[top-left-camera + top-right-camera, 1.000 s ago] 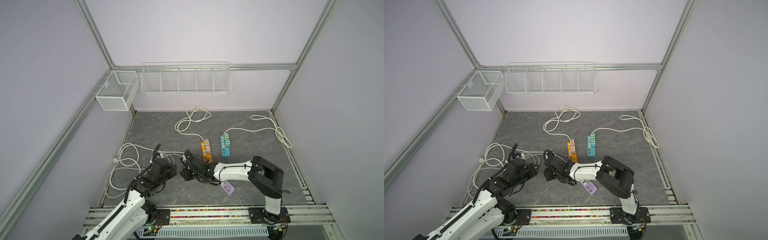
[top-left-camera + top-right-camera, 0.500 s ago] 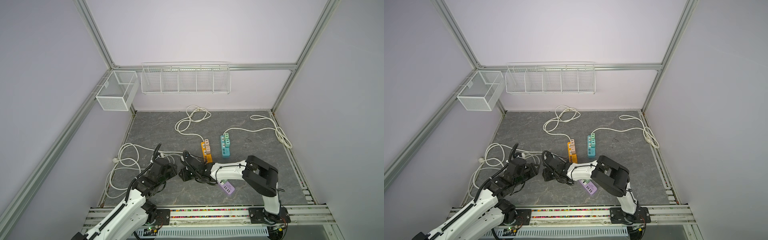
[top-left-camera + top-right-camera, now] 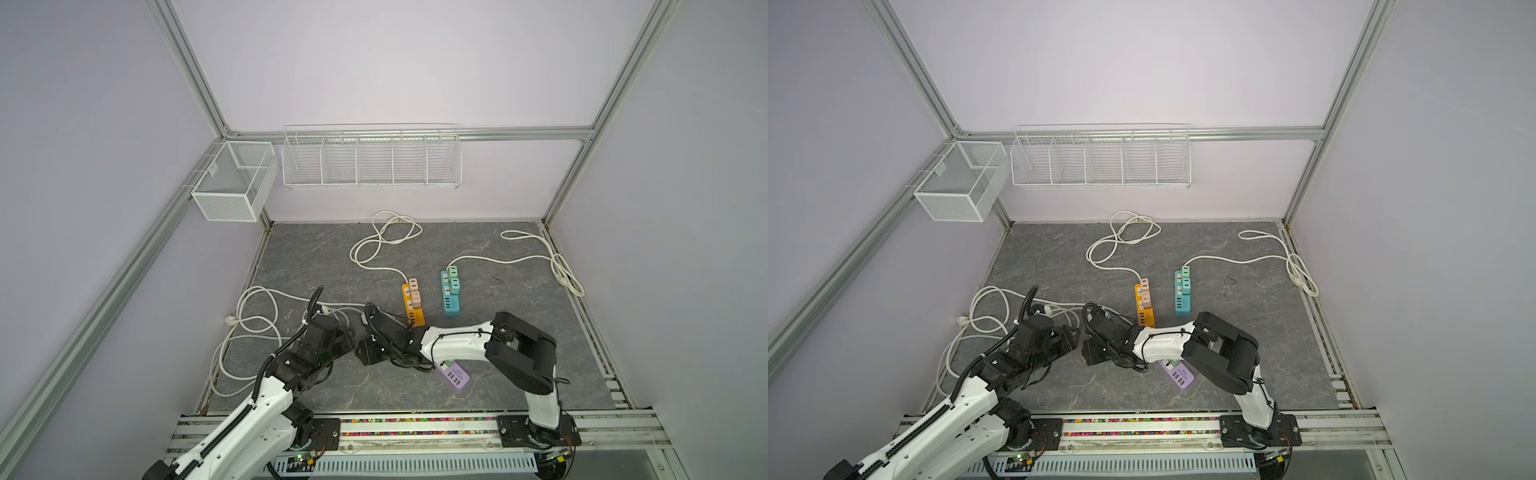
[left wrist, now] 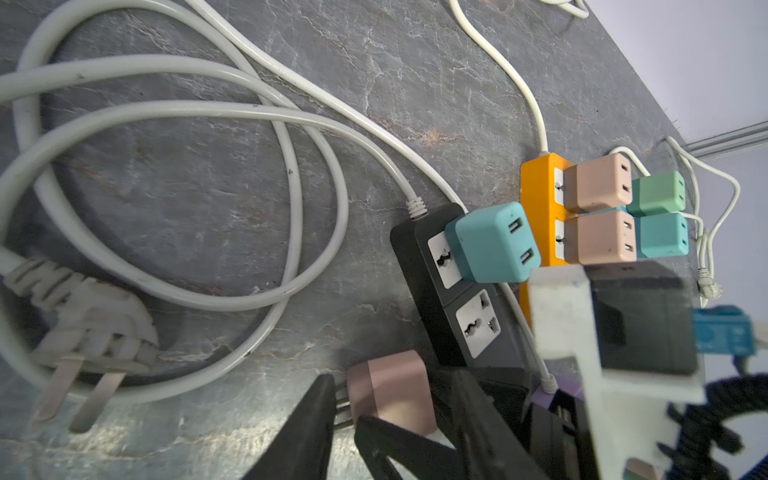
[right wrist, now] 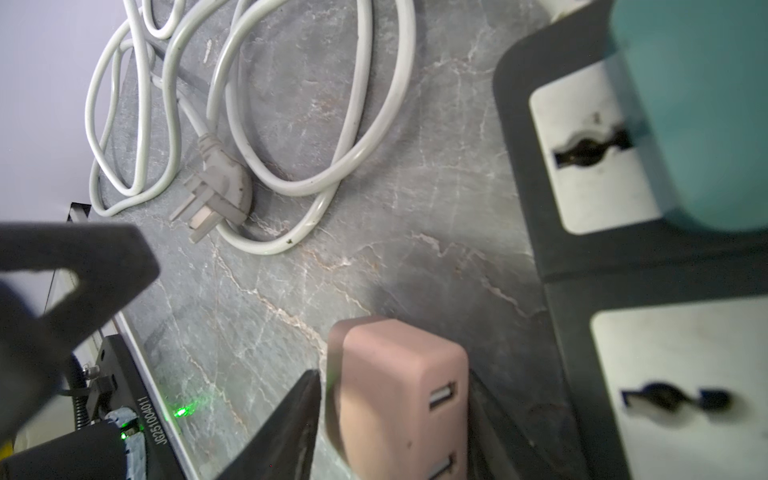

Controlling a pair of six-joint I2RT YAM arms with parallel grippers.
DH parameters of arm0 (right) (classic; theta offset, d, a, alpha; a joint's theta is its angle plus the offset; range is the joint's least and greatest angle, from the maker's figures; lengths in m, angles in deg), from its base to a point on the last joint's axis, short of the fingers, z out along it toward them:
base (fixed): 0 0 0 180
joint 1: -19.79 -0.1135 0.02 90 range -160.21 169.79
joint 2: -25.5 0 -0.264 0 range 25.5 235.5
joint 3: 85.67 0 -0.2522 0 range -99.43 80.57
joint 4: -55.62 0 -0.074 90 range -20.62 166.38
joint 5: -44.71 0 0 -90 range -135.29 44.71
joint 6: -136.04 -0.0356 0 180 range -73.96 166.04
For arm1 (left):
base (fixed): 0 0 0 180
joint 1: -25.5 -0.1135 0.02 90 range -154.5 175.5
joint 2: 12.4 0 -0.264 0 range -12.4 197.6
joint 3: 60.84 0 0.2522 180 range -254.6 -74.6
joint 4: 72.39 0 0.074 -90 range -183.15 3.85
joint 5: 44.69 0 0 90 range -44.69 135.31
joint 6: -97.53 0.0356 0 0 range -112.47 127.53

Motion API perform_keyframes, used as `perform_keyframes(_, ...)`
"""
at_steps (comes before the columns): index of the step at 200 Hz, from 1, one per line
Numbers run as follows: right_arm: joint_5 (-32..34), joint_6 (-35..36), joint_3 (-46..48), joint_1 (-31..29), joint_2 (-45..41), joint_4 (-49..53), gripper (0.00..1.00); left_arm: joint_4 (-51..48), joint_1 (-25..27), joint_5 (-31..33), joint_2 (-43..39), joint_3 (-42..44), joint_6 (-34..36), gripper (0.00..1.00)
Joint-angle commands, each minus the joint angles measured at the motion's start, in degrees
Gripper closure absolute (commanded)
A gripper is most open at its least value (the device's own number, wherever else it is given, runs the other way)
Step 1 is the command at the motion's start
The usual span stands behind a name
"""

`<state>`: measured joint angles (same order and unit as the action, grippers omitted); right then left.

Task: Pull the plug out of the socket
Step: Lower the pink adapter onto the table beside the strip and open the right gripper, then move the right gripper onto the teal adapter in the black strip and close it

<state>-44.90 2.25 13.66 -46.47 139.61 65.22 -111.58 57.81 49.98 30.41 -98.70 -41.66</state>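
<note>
Found pink plug [image 5: 395, 395] out of socket, prongs bare, low on grey slab [image 3: 519, 332], just beside black strip [image 4: 409, 257]. Couldn't tell if resting on slab or a hair above it. Saw R gripper [image 5: 390, 374] w/ jaws spread, straddling plug from its USB end: slim gap at one finger [image 5: 286, 432], other side too tight to judge. Noted strip's second socket [image 4: 478, 324] w/ holes showing, first one taken by teal adapter [image 4: 492, 241]. Saw L gripper [image 3: 348, 334] close to R gripper, front-left part of slab in both top views. In L wrist view saw dark fingers [image 4: 307, 432] w/ gap betw. them and plug's prongs just past one, but couldn't tell if pinching anything. Noted orange strip [image 3: 413, 307] and teal strip [image 3: 451, 295] further back, side by side, not touching, each w/ adapters plugged in. Spotted purple strip [image 3: 455, 376] partly under R forearm [image 3: 457, 340]. Saw white cable [image 4: 166, 116] coiled loose on slab, grey mains plug [image 4: 95, 328] at its end.
</note>
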Motion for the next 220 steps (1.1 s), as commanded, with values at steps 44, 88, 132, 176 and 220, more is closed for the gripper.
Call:
perform_keyframes(44,3.27,3.29,1.03,-0.68,-6.54,5.48,0.37,-0.24,0.12,0.54,0.09,-1.29,0.47,0.52)
perform_keyframes(88,5.45,6.25,0.36,-0.66,-10.24,10.39,0.33,0.05,0.12,0.43,0.08,-1.91,1.26,0.51)
perform_keyframes(132,10.53,10.55,-1.77,-0.36,-13.81,17.9,0.3,1.47,-0.56,-0.16,2.84,-3.04,3.2,0.48)
perform_keyframes(176,13.33,16.97,-5.68,0.88,-14.13,24.82,0.28,5.93,-3.87,-4.33,7.35,-3.94,4.95,0.47)
perform_keyframes(220,13.58,20.38,-10.25,3.82,-11.0,29.27,0.27,11.26,-6.27,-8.2,12.65,-4.19,6.36,0.48)
